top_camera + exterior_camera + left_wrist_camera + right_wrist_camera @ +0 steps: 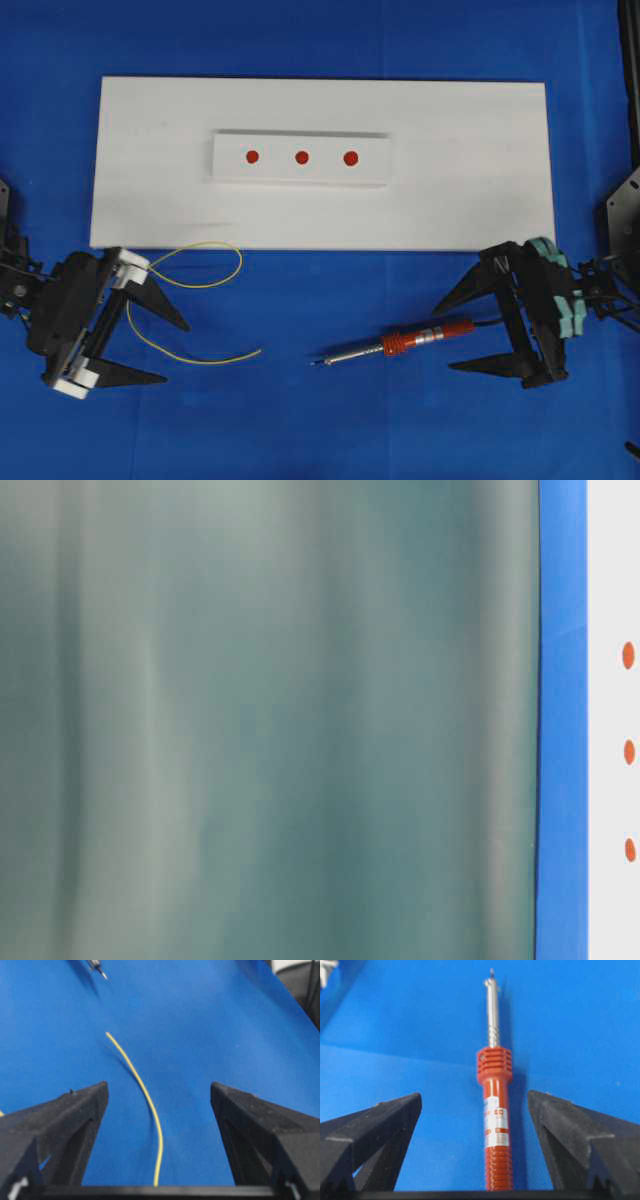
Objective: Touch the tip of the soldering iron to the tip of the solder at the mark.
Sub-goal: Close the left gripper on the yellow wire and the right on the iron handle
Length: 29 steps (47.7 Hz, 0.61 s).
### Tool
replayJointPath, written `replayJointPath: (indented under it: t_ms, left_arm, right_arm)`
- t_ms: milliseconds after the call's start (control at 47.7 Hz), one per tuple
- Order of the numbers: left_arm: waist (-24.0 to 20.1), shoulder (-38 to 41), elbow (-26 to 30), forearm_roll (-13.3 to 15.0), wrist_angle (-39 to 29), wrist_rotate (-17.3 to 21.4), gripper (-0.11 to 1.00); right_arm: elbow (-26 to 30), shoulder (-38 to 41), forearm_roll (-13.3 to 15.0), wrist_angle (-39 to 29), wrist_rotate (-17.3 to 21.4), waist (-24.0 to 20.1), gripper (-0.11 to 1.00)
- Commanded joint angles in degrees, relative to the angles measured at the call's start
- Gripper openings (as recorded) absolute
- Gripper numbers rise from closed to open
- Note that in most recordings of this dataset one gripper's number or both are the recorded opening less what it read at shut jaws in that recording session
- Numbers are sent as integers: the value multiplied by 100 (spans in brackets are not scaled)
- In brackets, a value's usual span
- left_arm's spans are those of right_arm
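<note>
A white board (320, 120) with three red marks (301, 157) lay on the blue tabletop (320, 420). Below it, the left hand (176, 350) stood open around the solder (200, 357), and the right hand (446, 335) open around the soldering iron (415, 340).

Both arms are low at the near corners; the left pincer (165, 348) and the right pincer (452, 332) stand wide apart, holding nothing.
</note>
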State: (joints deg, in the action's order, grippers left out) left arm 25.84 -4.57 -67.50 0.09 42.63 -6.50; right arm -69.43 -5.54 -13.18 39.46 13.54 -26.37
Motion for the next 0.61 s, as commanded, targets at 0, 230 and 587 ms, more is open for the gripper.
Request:
replayJointPath:
  t_ms: [0, 230, 587]
  left_arm:
    - [79, 264, 132, 9, 158, -9, 78]
    - [149, 800, 202, 44, 185, -79, 77]
    - [149, 1134, 264, 44, 246, -114, 67]
  right_arm:
    - [105, 264, -105, 281, -9, -18, 88]
    - [325, 932, -132, 615, -18, -97, 88]
    - [501, 1389, -448, 721, -88, -97, 85]
